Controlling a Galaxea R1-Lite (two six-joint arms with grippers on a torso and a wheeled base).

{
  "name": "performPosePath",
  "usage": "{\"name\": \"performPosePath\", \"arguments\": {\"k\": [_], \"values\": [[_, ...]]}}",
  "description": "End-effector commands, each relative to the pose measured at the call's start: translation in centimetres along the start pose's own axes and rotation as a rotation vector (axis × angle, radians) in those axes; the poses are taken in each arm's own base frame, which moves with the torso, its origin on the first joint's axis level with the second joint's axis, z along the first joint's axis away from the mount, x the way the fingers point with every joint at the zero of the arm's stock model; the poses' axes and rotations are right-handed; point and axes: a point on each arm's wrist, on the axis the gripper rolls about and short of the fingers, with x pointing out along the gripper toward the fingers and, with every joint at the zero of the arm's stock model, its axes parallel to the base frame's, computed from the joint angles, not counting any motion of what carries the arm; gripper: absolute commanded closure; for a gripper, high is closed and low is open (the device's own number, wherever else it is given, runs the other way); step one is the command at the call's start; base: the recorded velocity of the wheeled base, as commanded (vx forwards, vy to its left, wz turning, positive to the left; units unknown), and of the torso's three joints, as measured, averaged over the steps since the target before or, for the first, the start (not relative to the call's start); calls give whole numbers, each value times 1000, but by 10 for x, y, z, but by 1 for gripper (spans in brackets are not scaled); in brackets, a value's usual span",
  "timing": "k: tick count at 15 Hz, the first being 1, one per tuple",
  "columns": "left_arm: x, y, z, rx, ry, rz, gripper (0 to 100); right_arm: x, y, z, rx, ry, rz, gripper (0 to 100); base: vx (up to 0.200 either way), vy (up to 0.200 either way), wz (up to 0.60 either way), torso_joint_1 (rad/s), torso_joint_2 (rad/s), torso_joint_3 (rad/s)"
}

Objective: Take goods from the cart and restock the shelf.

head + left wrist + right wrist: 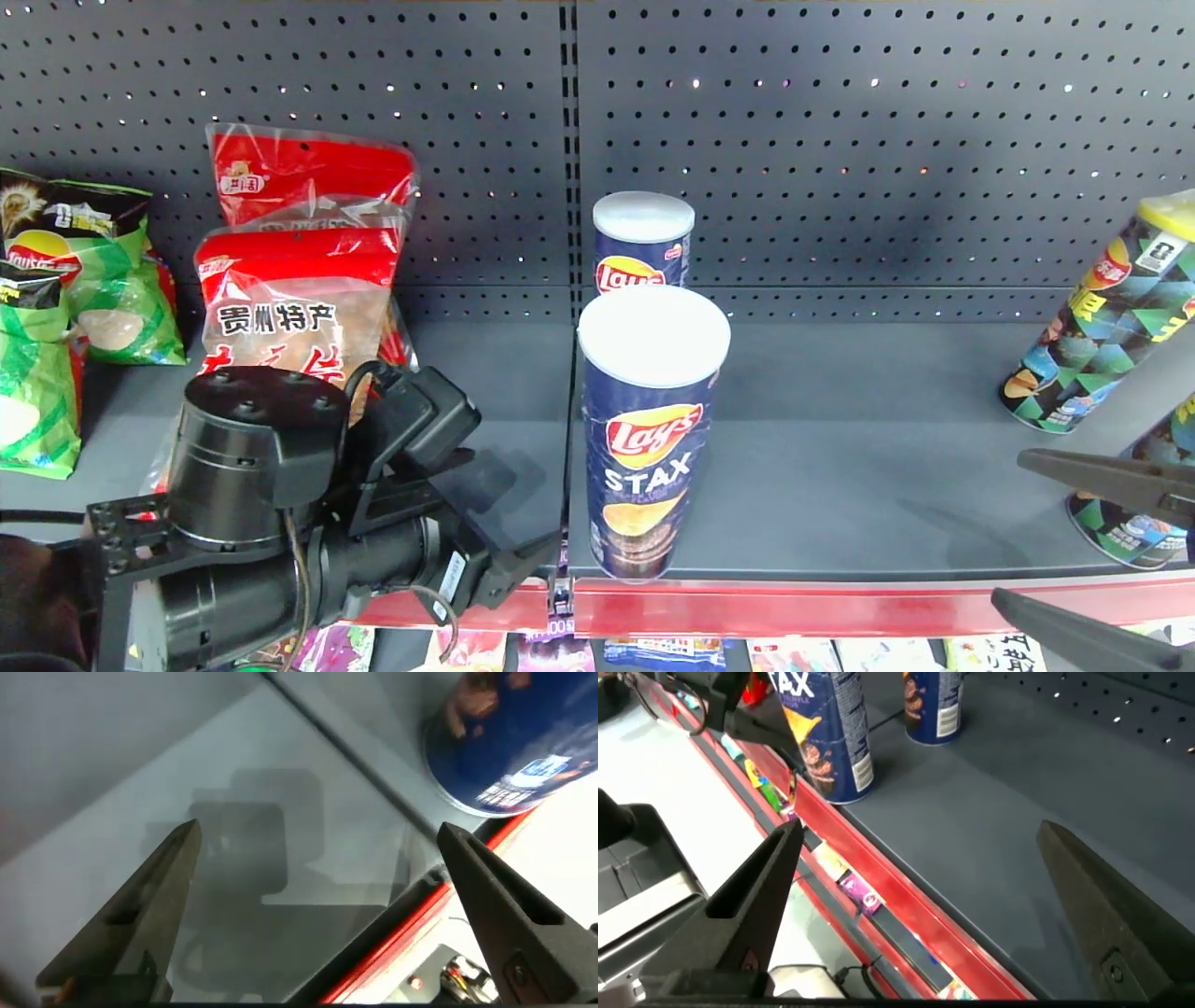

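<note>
Can stands upright at the shelf edge, label outward for shoppers, just beside left gripper (spread wide, holding nothing); right gripper, well apart, is also wide and empty.

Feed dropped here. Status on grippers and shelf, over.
Left gripper open, right gripper open, empty. Front chip can and rear chip can upright on shelf. Nothing in the way.

Blue chip can upright — shelf front edge.
</note>
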Motion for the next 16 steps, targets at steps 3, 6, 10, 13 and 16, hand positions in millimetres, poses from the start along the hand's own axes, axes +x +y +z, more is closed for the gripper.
{"name": "performPosePath", "arguments": {"k": [3,6,10,13,16], "values": [[12,-3,4,8,11,-12,0,0,0,1,-2,-6,-1,0,0,0,0,0,0,0],[18,-3,8,9,10,-14,0,0,0,1,-1,-4,-1,0,0,0,0,0,0,0],[22,-3,10,10,7,-13,0,0,0,1,-1,-6,-3,0,0,0,0,0,0,0],[27,-4,15,12,-3,-15,0,-1,0,1,-2,-7,-3,0,0,0,0,0,0,0],[30,-7,19,17,-8,-27,0,-1,-2,2,0,-9,-18,0,0,0,0,0,0,0]]}}
